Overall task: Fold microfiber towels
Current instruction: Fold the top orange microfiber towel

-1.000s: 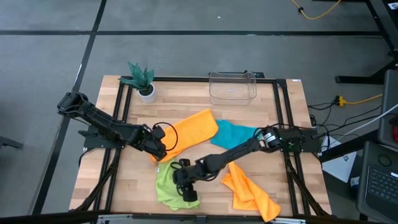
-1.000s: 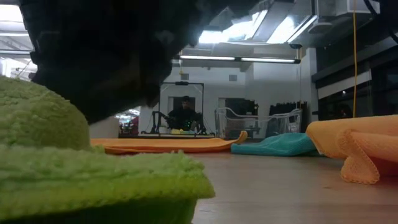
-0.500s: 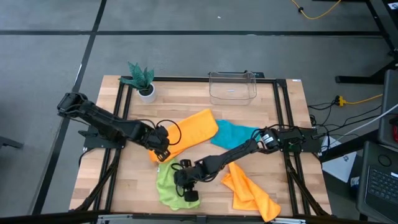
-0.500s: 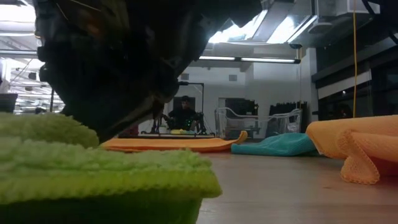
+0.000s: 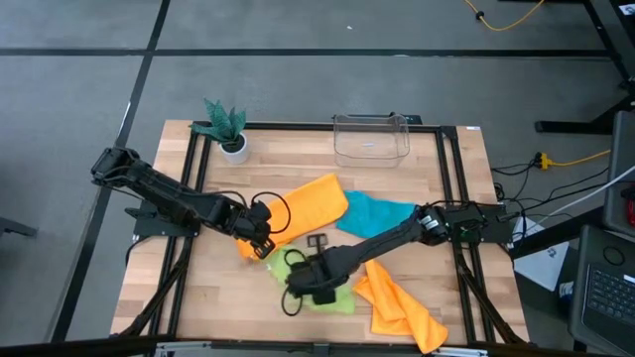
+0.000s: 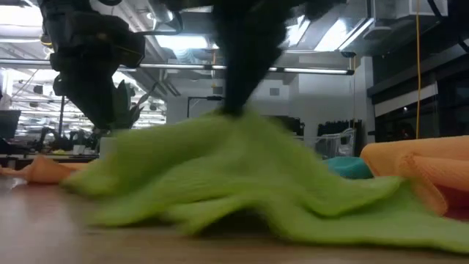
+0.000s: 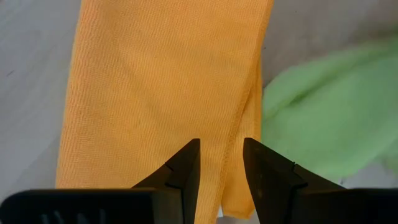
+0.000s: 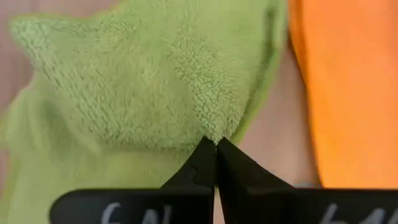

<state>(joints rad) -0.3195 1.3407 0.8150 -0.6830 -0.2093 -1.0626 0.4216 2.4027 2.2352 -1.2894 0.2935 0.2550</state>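
The lime green towel (image 5: 342, 300) lies near the table's front middle, drawn up into a peak (image 6: 234, 117) under my right gripper (image 8: 215, 144), which is shut on it. A flat orange towel (image 5: 303, 208) lies in the middle. My left gripper (image 7: 221, 163) hangs open above that towel's near left edge (image 7: 242, 124), with cloth showing in the gap between its fingers. A bunched teal towel (image 5: 377, 213) lies right of centre. A second orange towel (image 5: 397, 302) lies crumpled at the front right. My right gripper pinches a raised fold of the green towel (image 8: 211, 127) between its two fingertips, coming from above and pointing steeply down. The cloth hangs from the tips like a tent. Its outer parts (image 6: 352, 213) rest on the table.
A small green plant in a white pot (image 5: 226, 127) stands at the back left. A clear plastic bin (image 5: 371, 137) stands at the back middle. Bare wood shows at the front left (image 5: 189, 288) and along the far edge.
My right gripper has risen and gone a little toward the table's right edge, tipping to point more steeply down. The green towel, which was lying flat at the front, has been pulled up into a peak and dragged to the right, with its edges still on the table.
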